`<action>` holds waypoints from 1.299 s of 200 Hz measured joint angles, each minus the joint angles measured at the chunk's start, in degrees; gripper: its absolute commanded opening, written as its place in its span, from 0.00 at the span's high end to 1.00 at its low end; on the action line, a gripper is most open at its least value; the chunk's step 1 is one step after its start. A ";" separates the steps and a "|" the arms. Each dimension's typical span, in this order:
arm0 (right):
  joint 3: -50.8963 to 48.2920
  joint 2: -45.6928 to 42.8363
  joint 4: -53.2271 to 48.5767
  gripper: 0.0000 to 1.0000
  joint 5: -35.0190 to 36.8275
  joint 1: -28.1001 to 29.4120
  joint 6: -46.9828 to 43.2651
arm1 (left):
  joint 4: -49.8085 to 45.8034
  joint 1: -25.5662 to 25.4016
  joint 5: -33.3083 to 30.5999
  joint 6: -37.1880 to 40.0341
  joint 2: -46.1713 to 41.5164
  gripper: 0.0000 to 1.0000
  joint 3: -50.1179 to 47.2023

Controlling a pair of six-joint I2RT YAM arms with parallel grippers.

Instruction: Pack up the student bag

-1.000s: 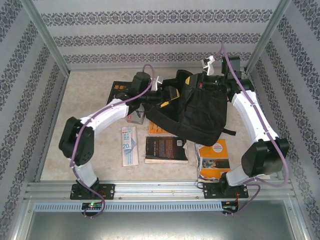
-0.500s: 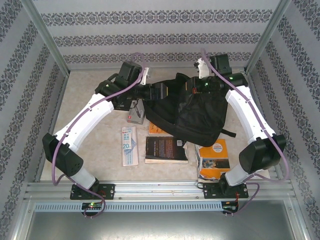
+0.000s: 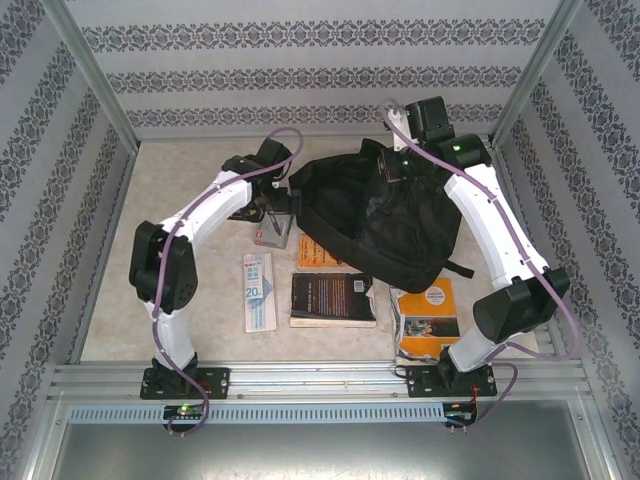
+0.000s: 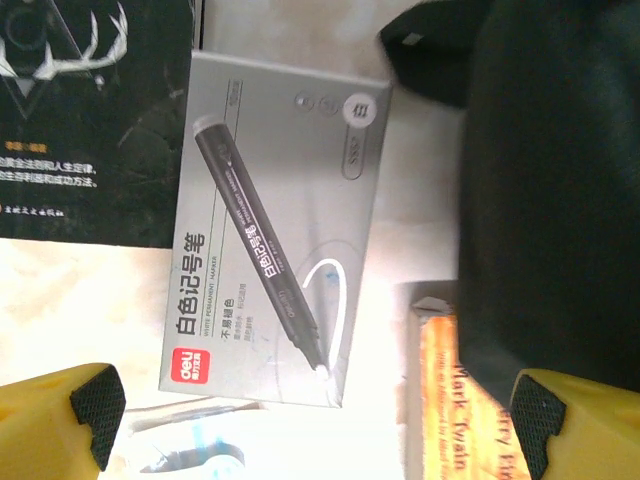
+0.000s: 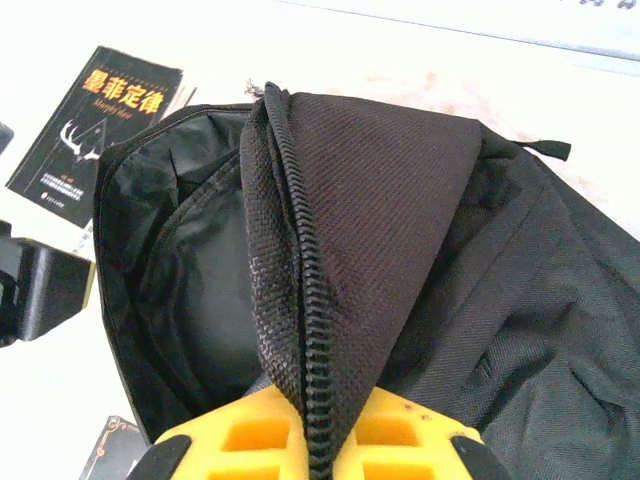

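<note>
My right gripper [image 5: 318, 440] was pinched tight on the zipper edge of the student bag [image 5: 420, 240]. Its yellow fingers were pressed together on the black fabric and held that edge up. From overhead, this gripper sat at the bag's far edge.

The bag lay at the far middle of the table [image 3: 180, 200]. Its long axis ran on a slant from far left to near right. The open mouth was at the far-left end, with dark lining showing inside.

My left gripper [image 4: 320, 430] hung spread wide, gripping nothing, its fingertips [image 4: 60, 420] well apart. It hung over a grey marker box [image 4: 275, 230] just left of the bag. A black book [image 4: 90, 110] with antlers on its cover lay beside the box. An orange book [image 4: 450, 400] lay partly tucked under the bag's near-left edge.
</note>
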 measured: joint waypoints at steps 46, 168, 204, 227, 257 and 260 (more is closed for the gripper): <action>-3.30 -0.50 2.69 1.00 -1.92 -5.20 2.82 | 0.20 0.13 -0.20 1.62 2.49 0.00 -0.85; -6.36 -0.90 7.04 1.00 -7.93 -5.57 5.46 | -0.59 0.33 -2.12 4.02 13.38 0.00 3.80; -6.38 -0.90 7.37 1.00 -8.79 -5.55 5.75 | -0.61 0.33 -2.56 4.20 13.38 0.00 3.80; -6.38 -0.90 7.39 1.00 -8.90 -5.46 5.90 | -0.59 0.33 -2.58 4.28 13.31 0.00 3.78; -6.38 -0.90 7.39 1.00 -8.98 -5.46 6.12 | -0.59 0.39 -2.56 4.70 13.00 0.00 3.78; -6.38 -0.90 7.39 1.00 -9.01 -5.46 6.10 | -0.59 0.39 -2.56 4.81 12.96 0.00 3.78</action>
